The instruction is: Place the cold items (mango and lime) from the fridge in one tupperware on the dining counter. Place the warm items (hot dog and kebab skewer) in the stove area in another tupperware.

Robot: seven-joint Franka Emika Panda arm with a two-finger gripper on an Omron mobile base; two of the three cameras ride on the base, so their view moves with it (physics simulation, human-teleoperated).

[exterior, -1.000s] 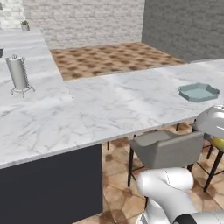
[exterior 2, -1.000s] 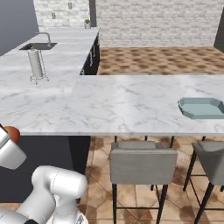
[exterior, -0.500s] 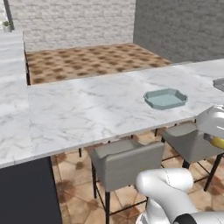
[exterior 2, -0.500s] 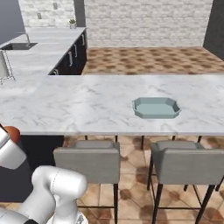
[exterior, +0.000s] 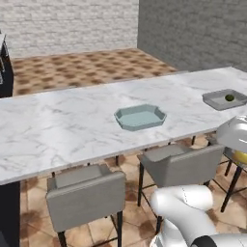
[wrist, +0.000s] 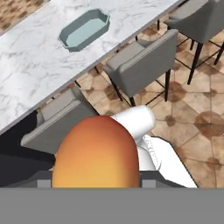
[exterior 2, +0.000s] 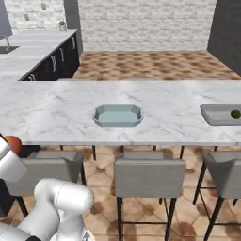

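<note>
Mango [wrist: 97,153] sits big & close in hand view, right at the cam, hiding the fingers; fingers seem clamped on mango, though tips can't be seen. Orange bit of it shows by the arm at left edge of right base view. On the marble surface [exterior: 58,130]: teal tub [exterior: 140,117] mid-surface, grey tub [exterior: 222,99] far right w/ lime [exterior: 229,97] inside. Grey stools [exterior 2: 148,176] tucked under the near edge.

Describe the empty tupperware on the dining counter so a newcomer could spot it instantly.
Start at the long white marble dining counter with grey stools tucked under it. Near its middle sits the pale blue-green tupperware, an empty eight-sided tub. Its neighbour, the grey tupperware at the counter's right, already holds a lime.
</note>
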